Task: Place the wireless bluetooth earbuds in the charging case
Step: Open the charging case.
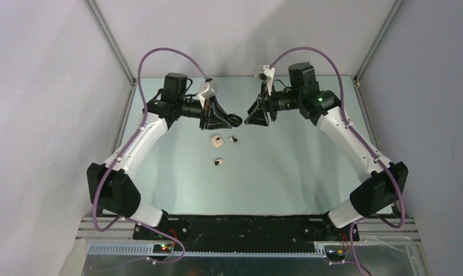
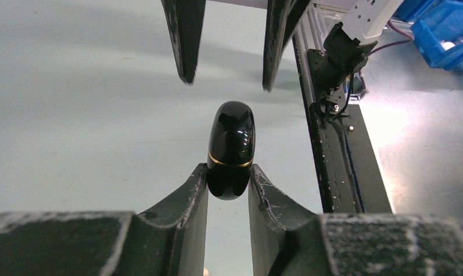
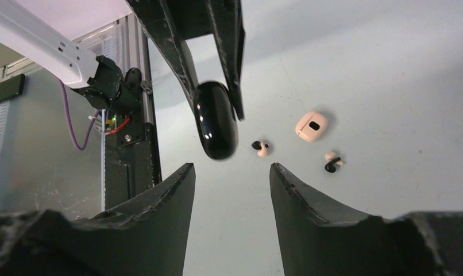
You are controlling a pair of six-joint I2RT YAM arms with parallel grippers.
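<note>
Left pincer (image 2: 229, 175) is clenched on a glossy black pod (image 2: 231, 144) with a gold seam, held up off the desk (image 3: 390, 69) — and the right pincer (image 3: 231, 168) faces it, fingers spread, nothing between them. Down below, the beige charging case (image 3: 311, 125) lies on the desk with one earbud (image 3: 261, 148) near it and the other earbud (image 3: 332, 162) close by, none of them touched. No bud is seated yet. This looks like a meeting over the pod, maybe a handover. Next, the right must square up on it — or drop for a bud, a tiny target.
</note>
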